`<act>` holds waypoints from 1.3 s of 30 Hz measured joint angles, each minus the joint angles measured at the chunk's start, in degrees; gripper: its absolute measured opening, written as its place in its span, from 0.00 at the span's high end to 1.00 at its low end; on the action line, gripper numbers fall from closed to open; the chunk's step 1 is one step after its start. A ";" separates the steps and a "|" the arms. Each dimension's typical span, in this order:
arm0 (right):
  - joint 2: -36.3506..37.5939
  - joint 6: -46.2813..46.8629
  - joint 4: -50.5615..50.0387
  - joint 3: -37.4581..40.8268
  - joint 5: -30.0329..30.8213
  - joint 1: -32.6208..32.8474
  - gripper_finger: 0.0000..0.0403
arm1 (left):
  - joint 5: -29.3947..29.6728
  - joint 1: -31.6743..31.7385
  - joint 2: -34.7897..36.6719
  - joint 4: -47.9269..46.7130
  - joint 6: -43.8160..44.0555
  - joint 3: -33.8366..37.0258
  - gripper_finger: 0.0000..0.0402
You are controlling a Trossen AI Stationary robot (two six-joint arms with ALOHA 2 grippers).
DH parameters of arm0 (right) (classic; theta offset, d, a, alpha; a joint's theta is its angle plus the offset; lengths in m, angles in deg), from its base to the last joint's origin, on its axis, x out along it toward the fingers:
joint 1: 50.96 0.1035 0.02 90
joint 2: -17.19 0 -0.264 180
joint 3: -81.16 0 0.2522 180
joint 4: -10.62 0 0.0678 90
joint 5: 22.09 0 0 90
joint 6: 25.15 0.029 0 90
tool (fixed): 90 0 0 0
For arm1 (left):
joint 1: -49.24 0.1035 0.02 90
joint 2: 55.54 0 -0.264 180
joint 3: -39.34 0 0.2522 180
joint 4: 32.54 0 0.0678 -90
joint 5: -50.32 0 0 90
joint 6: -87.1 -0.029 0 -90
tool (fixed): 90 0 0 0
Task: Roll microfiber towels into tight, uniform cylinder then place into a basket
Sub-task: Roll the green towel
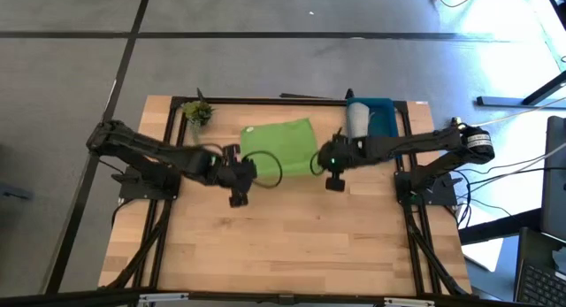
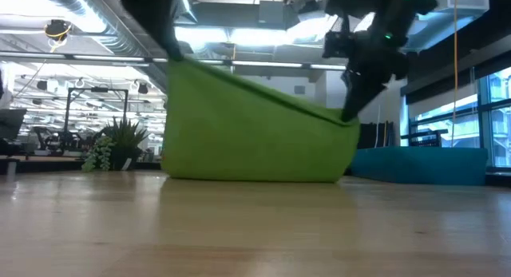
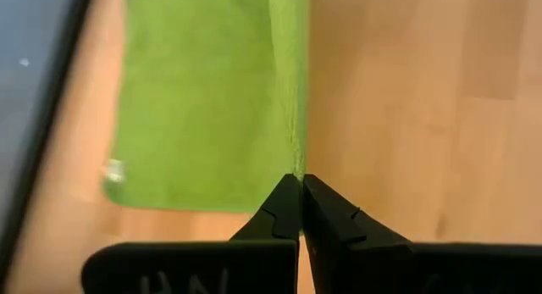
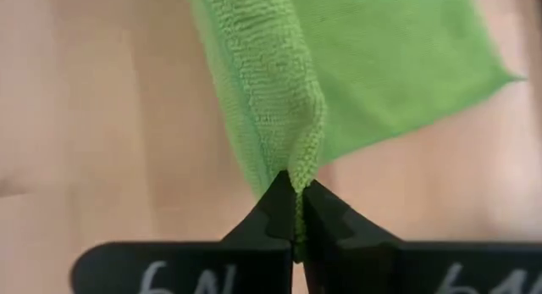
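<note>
The bright green towel is held up by two corners between my grippers, and its lower part rests on the wooden table. My left gripper is shut on the towel's left corner, the higher one in the low view. My right gripper is shut on the right corner, which is lower. The blue basket stands at the far right with a rolled light grey towel lying in it. My left gripper pinches the green towel's corner between its two fingertips, slanting down from the table's left side. The top edge runs taut from that corner toward the other gripper; the cloth below it hangs down onto the table. My right gripper pinches a bunched fold at the towel's other corner between its fingertips, slanting down from the table's right side. Several layers seem gathered there. The cloth slopes away from the fingers to the part that lies flat on the table.
A small green plant sprig stands at the table's far left corner. A black frame rail runs along the far edge. Bare wood fills the near half of the table.
</note>
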 joint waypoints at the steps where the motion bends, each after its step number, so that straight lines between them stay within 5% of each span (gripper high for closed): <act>1: 0.00 1.47 0.67 1.12 -0.01 1.05 0.99 | -0.02 -1.27 0.00 1.12 1.83 1.47 1.00; 15: 0.02 16.05 21.34 14.92 -5.13 13.89 0.99 | -2.60 -12.53 -0.02 27.22 19.48 20.47 1.00; 21: 0.07 17.92 23.93 16.73 -4.86 16.16 0.99 | -1.40 -13.58 -0.02 30.41 22.51 24.04 1.00; 39: 0.09 5.54 29.77 16.75 3.19 4.25 0.99 | 9.79 -1.25 -0.03 28.86 17.01 24.28 1.00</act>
